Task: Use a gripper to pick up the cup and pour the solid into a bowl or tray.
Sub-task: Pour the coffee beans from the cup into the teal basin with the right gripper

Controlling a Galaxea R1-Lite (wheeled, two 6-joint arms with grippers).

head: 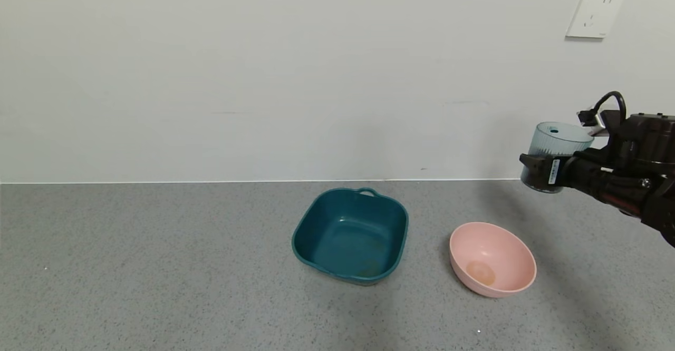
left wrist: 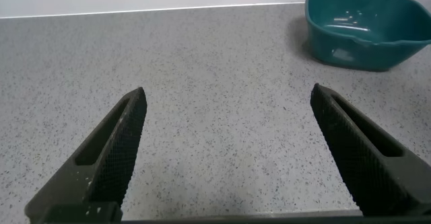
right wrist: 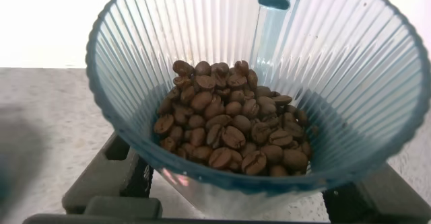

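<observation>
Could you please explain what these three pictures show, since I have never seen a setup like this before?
This is a two-armed robot, and each picture comes from one of its cameras. The head camera looks down on a grey speckled counter holding a dark teal square basin and a round pink bowl, both apparently empty. On the right, the right gripper holds a ribbed blue-grey cup upright in the air. The right wrist camera looks into that cup and shows the coffee beans inside. The left wrist camera shows the left gripper open above bare counter, holding nothing, with the basin farther off.
</observation>
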